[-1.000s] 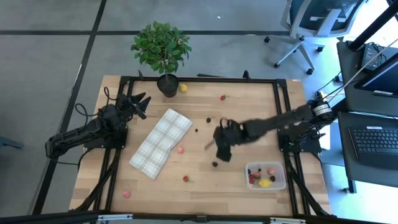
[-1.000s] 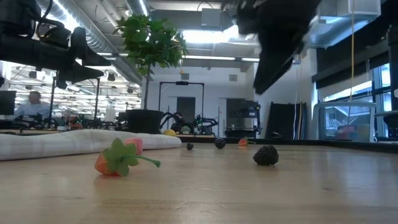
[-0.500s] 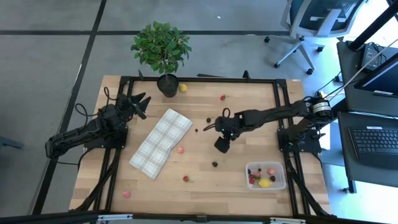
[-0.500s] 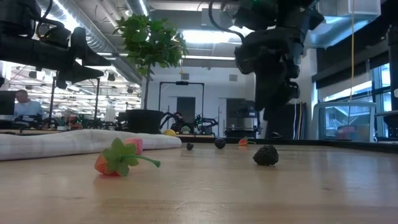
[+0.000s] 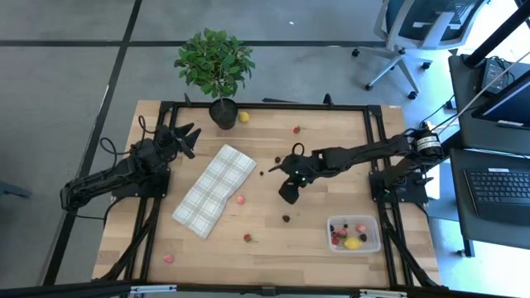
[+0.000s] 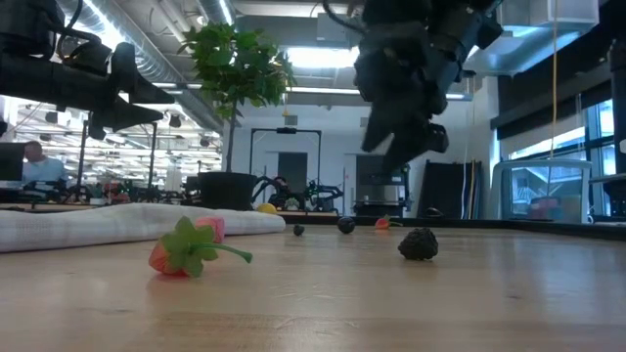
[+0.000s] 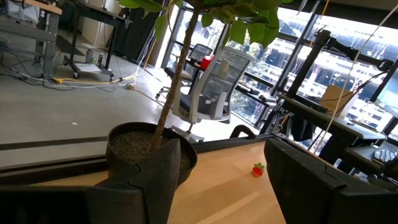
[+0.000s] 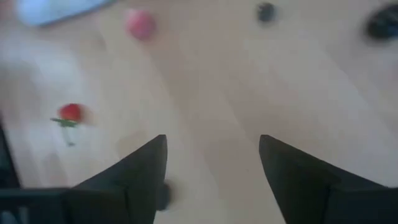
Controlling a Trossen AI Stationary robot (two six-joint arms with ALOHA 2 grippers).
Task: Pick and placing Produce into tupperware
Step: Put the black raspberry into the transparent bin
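I see the right gripper (image 5: pixel 287 192) above the middle of the table (image 5: pixel 323 132), its fingers spread wide with nothing between them and a dark berry (image 5: pixel 286 218) lying just beyond it toward the tupperware (image 5: pixel 371 245). That tub sits at the table's near right corner holding a few produce pieces, with more scattered across the wood. The left gripper (image 5: pixel 184 139) waits at the left edge near the potted plant (image 5: pixel 214 63), its fingers also spread and empty.

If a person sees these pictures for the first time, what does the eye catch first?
Probably the right gripper, hanging over the middle of the table with its fingers open and empty. Next, small toy fruit scattered over the wood, with the clear tub near the right front corner already holding some pieces, and the leafy potted plant at the far edge.
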